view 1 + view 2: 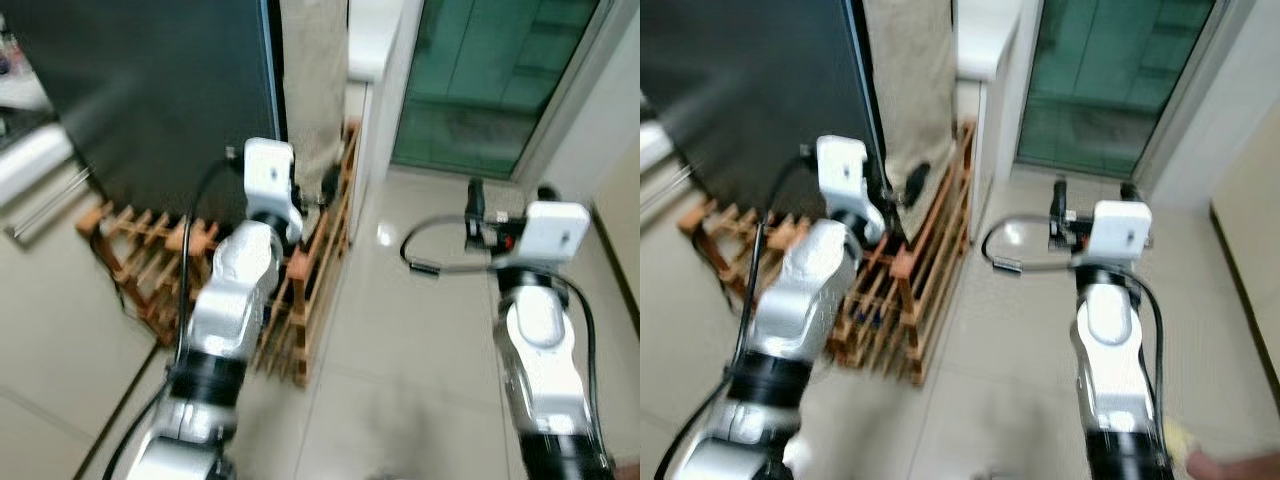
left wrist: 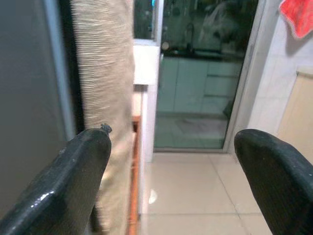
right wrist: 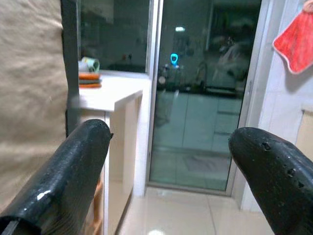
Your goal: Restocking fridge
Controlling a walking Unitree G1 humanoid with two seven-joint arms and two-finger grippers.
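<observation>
Claws (image 2: pixel 168 161) (image 3: pixel 171 161) — both spread, empty | head: wooden rack (image 1: pixel 300 290) | right wrist — red cloth (image 3: pixel 293 41)

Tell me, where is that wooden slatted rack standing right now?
The wooden slatted rack stands on the tiled floor at the robot's left, against the foot of the dark fridge, just beyond the left gripper.

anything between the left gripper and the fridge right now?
Nothing visible. The left gripper, jaws open and empty, is raised beside the dark fridge, over the wooden rack on the floor at the fridge's base. That rack and the beige cloth by the fridge edge crowd the approach.
</observation>
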